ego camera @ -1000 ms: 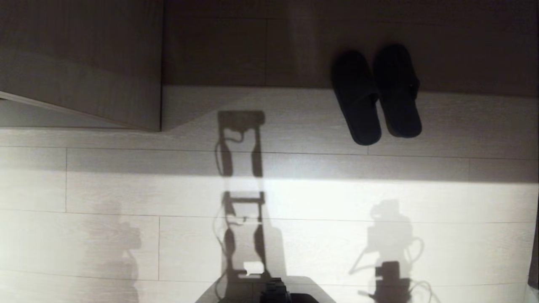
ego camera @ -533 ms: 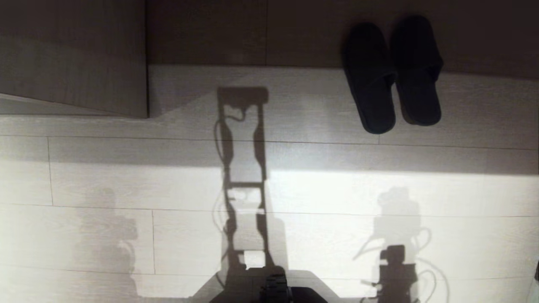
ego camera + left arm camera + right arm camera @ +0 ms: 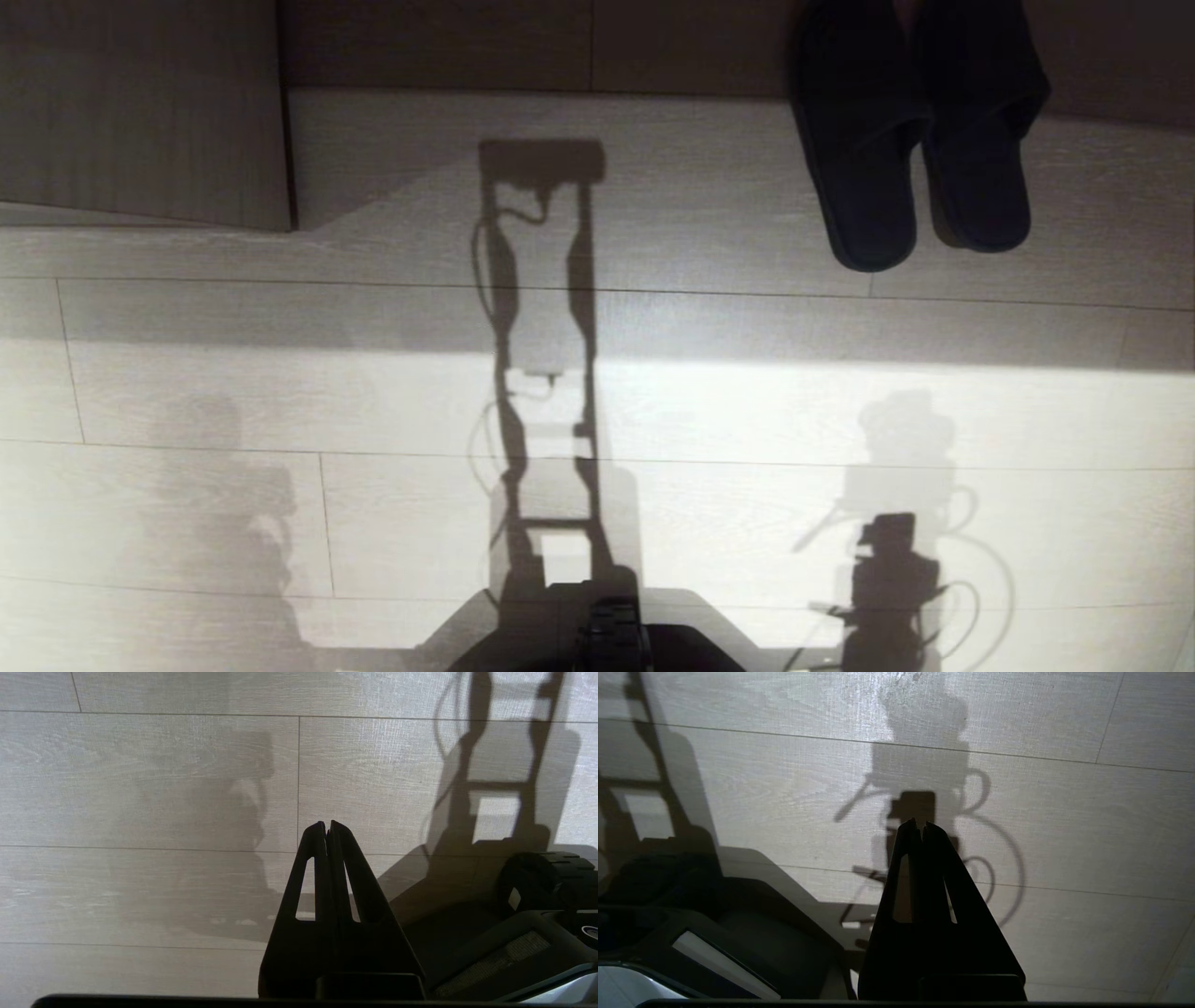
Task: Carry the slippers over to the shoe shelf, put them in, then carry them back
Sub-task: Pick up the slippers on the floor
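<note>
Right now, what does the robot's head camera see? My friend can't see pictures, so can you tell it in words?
Two dark slippers lie side by side on a pale wood floor, at the top right of the picture, partly cut off by its edge. A wooden cabinet fills the top left corner. The robot's long shadow runs up the middle of the floor.

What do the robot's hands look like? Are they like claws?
A bit like beaks. The left gripper and right gripper are each black, with two long flat fingers tapering to a narrow tip. Every finger has a long slot cut through it.
</note>
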### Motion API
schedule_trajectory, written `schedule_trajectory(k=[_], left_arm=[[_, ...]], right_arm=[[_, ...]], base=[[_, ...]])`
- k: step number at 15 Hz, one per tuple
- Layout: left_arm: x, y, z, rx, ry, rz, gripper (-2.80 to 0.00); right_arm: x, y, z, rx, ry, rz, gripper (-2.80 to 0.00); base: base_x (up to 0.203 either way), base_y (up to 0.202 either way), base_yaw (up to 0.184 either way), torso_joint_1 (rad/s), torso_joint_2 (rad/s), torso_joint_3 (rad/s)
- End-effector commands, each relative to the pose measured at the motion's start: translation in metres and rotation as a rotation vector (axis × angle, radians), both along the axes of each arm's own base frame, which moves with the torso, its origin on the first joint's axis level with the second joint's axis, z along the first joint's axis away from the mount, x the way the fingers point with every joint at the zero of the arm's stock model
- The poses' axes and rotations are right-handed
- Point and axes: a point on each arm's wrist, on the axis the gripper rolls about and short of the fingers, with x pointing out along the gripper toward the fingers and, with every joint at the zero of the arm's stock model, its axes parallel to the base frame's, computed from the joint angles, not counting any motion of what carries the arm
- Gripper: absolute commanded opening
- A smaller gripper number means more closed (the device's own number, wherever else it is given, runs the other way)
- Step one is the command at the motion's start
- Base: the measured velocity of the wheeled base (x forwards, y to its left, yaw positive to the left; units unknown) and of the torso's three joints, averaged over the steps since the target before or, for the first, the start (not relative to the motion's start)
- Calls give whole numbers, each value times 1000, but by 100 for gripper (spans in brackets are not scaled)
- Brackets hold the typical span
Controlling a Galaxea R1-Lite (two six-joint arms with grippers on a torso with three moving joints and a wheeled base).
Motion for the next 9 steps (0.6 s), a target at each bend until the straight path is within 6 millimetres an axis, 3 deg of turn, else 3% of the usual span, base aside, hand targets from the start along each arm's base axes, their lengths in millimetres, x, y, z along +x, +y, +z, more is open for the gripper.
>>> schedule_trajectory(k=[1,9], left_arm=[[0,0,0,0,0,0,-280],[0,0,0,3,0,0,-280]], right_arm=[[0,0,0,0,1,0,-280],[0,0,0,0,1,0,-280]], base=[[0,0,0,7,0,-36],[0,0,0,0,0,-3]])
